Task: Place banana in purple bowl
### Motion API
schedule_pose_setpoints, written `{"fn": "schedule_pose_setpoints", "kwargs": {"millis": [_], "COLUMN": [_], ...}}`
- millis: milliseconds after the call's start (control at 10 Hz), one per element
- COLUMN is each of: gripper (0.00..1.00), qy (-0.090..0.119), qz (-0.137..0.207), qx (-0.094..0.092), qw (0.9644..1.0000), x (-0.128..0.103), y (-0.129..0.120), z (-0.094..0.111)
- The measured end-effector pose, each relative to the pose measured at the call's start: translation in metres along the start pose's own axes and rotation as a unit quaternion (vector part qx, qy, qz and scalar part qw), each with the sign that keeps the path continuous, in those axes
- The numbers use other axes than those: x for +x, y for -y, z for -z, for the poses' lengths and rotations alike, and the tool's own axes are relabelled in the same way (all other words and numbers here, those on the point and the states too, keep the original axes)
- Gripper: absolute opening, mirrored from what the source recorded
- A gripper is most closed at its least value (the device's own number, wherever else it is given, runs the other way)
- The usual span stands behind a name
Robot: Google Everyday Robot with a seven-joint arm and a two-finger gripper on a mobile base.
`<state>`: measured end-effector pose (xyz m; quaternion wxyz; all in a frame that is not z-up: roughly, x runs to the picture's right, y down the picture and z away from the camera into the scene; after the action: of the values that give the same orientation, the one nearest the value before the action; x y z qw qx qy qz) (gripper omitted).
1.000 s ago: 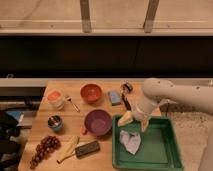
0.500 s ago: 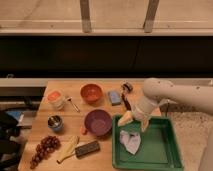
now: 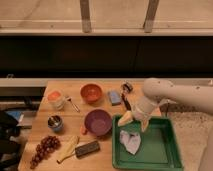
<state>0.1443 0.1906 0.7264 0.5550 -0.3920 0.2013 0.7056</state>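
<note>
The banana [image 3: 67,149] lies on the worktop [image 3: 70,122], below and to the left of the purple bowl [image 3: 98,122], just beside a black block [image 3: 87,148]. The gripper [image 3: 134,122] hangs right of that bowl, over a green tray [image 3: 165,155]. It appears spread and holds nothing.

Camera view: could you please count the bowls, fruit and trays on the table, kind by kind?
Bowls: 2 (purple bowl, orange bowl)
Fruit: 2 (banana, grape bunch)
Trays: 1 (green tray)
Total: 5
The hand is above the green tray's far left corner.
</note>
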Motion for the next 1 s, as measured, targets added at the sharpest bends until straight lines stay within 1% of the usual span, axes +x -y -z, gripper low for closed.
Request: {"fn": "schedule_pose_setpoints", "kwargs": {"millis": [300, 500, 700, 800, 900, 1000], "gripper": [0.77, 0.77, 0.77, 0.77, 0.77, 0.77], "qy": [0.001, 0.006, 0.010, 0.012, 0.011, 0.008], "qz": [0.001, 0.009, 0.013, 0.021, 0.033, 0.050], "qx": [0.001, 0.000, -0.013, -0.019, -0.022, -0.029], "qw": [1.0000, 0.9999, 0.9998, 0.9995, 0.9992, 0.9983], "x": [0.000, 0.001, 0.003, 0.004, 0.004, 0.005], "y": [-0.001, -0.007, -0.009, -0.014, -0.024, -0.041], "z": [0.001, 0.009, 0.014, 0.017, 0.017, 0.015]}}
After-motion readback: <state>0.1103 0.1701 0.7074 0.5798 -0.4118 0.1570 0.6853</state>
